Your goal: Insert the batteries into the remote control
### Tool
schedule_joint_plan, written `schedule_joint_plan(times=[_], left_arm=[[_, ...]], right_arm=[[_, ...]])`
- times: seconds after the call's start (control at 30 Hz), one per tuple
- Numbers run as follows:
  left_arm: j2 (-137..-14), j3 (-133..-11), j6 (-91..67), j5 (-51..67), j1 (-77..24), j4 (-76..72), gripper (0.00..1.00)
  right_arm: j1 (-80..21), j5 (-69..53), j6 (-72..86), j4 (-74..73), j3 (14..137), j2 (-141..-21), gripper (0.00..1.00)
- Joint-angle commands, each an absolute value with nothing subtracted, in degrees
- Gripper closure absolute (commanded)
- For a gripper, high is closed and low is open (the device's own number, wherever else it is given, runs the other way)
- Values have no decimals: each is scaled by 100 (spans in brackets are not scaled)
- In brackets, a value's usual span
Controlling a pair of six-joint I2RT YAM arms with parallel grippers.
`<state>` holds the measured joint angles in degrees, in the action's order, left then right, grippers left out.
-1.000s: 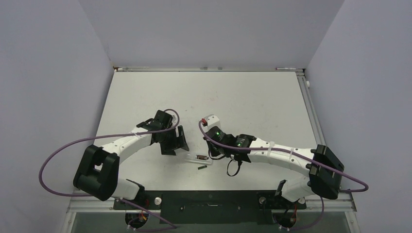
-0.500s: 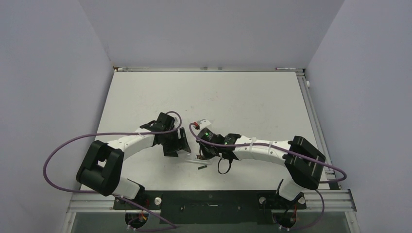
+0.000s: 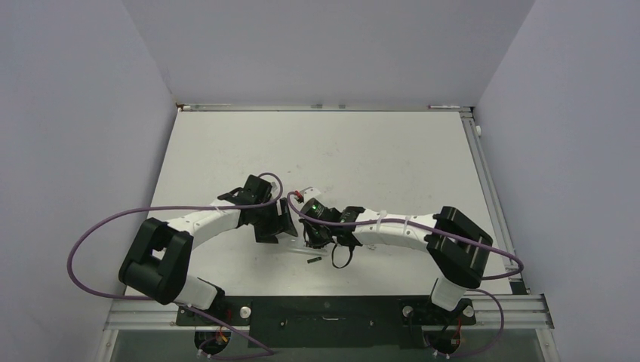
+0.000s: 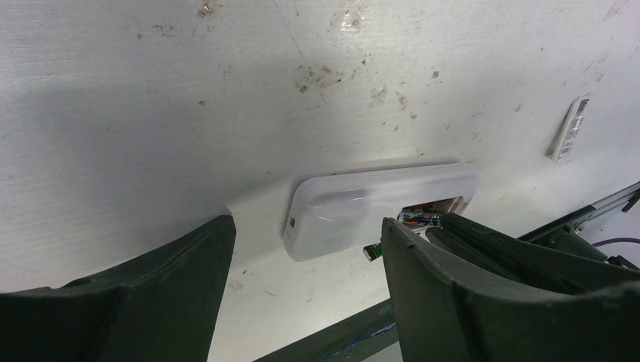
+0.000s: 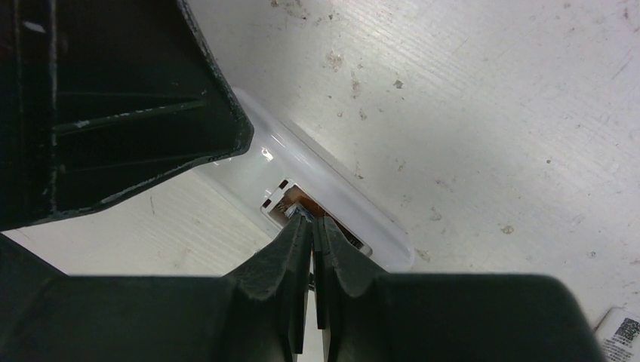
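The white remote control [image 4: 355, 211] lies flat on the table with its slot side up. My left gripper [image 4: 303, 230] is open, and the remote's closed end lies just ahead between its fingers. One dark battery [image 4: 420, 217] sits in the slot. My right gripper [image 5: 311, 221] is shut, with its tips down on that battery [image 5: 296, 212] at the slot's end. The second battery [image 3: 315, 262] lies loose on the table beside the remote; only its end [image 4: 371, 253] shows in the left wrist view. In the top view both grippers, left [image 3: 278, 222] and right [image 3: 311, 240], cover most of the remote [image 3: 295, 243].
A small white cover piece with a barcode label [image 4: 567, 128] lies on the table beyond the remote; its corner shows in the right wrist view [image 5: 623, 332]. The left gripper's dark body [image 5: 113, 98] stands close over the remote's other end. The table's near rail [image 3: 324, 309] is just behind.
My right arm has swung left and brought its shut gripper onto the remote's slot. My left gripper has shifted slightly right, closer to the remote. The loose battery has not moved.
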<state>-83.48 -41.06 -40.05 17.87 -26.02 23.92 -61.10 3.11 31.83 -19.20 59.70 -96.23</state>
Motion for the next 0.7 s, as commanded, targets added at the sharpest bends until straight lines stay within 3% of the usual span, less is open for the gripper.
schedule_joint_plan(times=[0.0,0.67], left_arm=[[-8385,-4087,-4017,1834,-2637,2216,32],[-8406,-4096,-4015,1831,-2637,2214,32]], right_arm=[[-6056,240,3182,-1736,6195,-9680,91],[-6029,-174,3188,-1767,6144,-9857,92]])
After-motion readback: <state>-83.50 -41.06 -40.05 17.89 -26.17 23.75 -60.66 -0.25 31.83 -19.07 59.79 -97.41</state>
